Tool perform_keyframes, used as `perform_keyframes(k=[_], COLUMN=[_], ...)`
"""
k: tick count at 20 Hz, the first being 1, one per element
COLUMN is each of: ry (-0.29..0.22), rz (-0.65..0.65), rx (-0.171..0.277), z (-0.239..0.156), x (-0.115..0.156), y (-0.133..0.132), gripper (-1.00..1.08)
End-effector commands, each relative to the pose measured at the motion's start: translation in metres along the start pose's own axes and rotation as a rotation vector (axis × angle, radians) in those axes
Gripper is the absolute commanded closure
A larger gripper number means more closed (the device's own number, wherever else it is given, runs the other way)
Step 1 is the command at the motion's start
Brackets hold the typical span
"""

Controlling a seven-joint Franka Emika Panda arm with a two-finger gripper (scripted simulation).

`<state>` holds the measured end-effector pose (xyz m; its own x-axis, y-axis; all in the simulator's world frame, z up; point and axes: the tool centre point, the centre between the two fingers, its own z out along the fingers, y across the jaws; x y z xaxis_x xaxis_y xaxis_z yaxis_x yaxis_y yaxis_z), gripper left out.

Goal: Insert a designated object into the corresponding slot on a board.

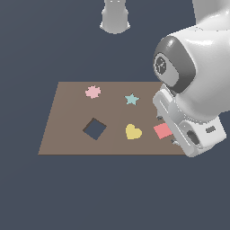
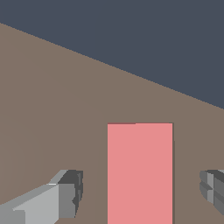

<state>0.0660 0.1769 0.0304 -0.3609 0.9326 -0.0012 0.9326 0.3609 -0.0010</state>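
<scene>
The coral-red block [image 1: 162, 130] lies flat on the brown board [image 1: 67, 126] near the board's edge at the exterior view's right, partly covered by the arm's white hand. In the wrist view the block [image 2: 140, 173] stands between the two grey fingers [image 2: 65, 194], with a clear gap of board [image 2: 52, 109] on each side. My gripper [image 2: 141, 192] is open and straddles the block without touching it. In the exterior view the gripper [image 1: 166, 130] sits low over the block. The slot is hidden from the wrist view only.
On the board are a pink shape [image 1: 93, 92], a teal star [image 1: 131, 99], a yellow heart [image 1: 133, 132] and a dark cutout turned corner-up [image 1: 95, 129]. The robot base [image 1: 115, 20] stands beyond the board's far side. Dark floor surrounds the board.
</scene>
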Motion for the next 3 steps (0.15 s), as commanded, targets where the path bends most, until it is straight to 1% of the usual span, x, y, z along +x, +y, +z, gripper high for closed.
perform_keyframes(k=[1,3], ry=[0.000,0.000], rz=[0.000,0.000], rx=[0.000,0.000], z=[0.0000,0.0000], x=[0.0000,0.0000], y=[0.0001,0.0001], gripper=[-0.92,-0.92])
